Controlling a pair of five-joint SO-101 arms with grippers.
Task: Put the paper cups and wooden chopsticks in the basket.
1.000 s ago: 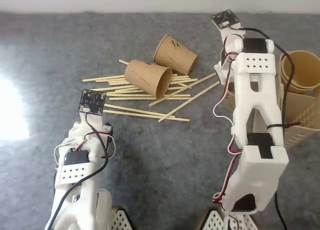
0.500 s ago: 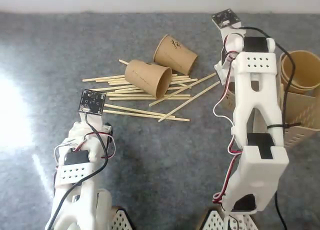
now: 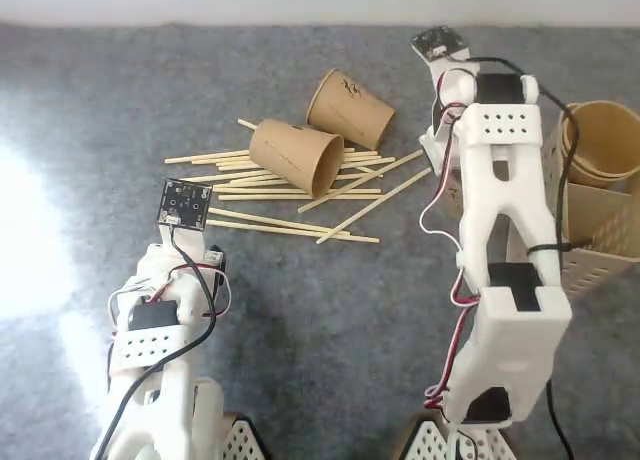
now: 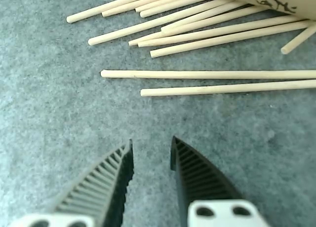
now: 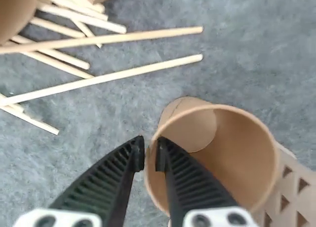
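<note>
The left arm sits folded low, its left gripper (image 4: 151, 142) parted and empty above the grey felt-like tabletop (image 3: 330, 320), just short of the scattered pale wooden chopsticks (image 3: 290, 192). Two brown paper cups (image 3: 298, 155) lie on their sides on that pile. The right arm stretches far forward. Its right gripper (image 5: 149, 140) is closing on the rim of an upright brown paper cup (image 5: 232, 153), one finger inside. This cup is just beside the tan perforated basket (image 3: 600, 245), which holds stacked brown cups (image 3: 603, 140).

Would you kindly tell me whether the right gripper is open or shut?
Not yet shut: the right gripper is closing on the rim of a cup, one jaw inside.
</note>
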